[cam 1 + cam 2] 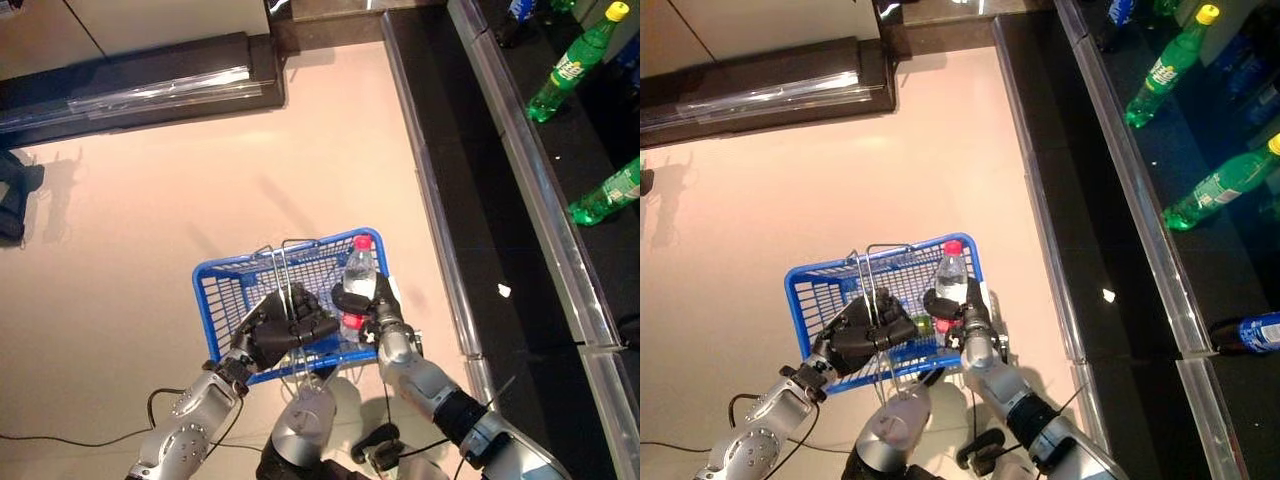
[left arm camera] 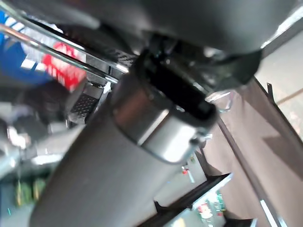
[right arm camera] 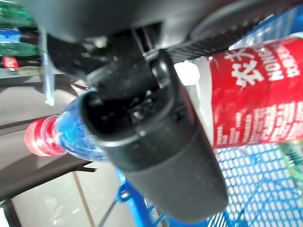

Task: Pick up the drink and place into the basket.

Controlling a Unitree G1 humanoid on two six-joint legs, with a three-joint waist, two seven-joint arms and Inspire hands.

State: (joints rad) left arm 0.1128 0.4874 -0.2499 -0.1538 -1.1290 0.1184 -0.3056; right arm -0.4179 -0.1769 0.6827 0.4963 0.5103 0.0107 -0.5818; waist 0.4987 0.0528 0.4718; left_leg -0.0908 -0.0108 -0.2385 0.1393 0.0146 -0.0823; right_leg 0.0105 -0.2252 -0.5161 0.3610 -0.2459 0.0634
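Observation:
The drink is a clear water bottle [image 1: 359, 272] with a red cap and red label. My right hand [image 1: 362, 303] is curled round it and holds it upright over the right end of the blue basket [image 1: 225, 282]. In the right wrist view the bottle [image 3: 255, 94] lies across the palm under the thumb [image 3: 156, 151], with blue mesh below it. My left hand [image 1: 285, 328] is shut on the thin wire handles [image 1: 282, 268] and holds the blue basket up in front of me. The same scene shows in the right eye view, with the bottle [image 1: 951, 275] and the basket [image 1: 810, 290].
A dark shelf [image 1: 560, 150] runs along the right with green bottles [image 1: 570, 65] standing on it and a metal rail [image 1: 540, 190] at its edge. A dark low counter [image 1: 140, 85] stands at the back. Pale floor [image 1: 150, 200] spreads on the left.

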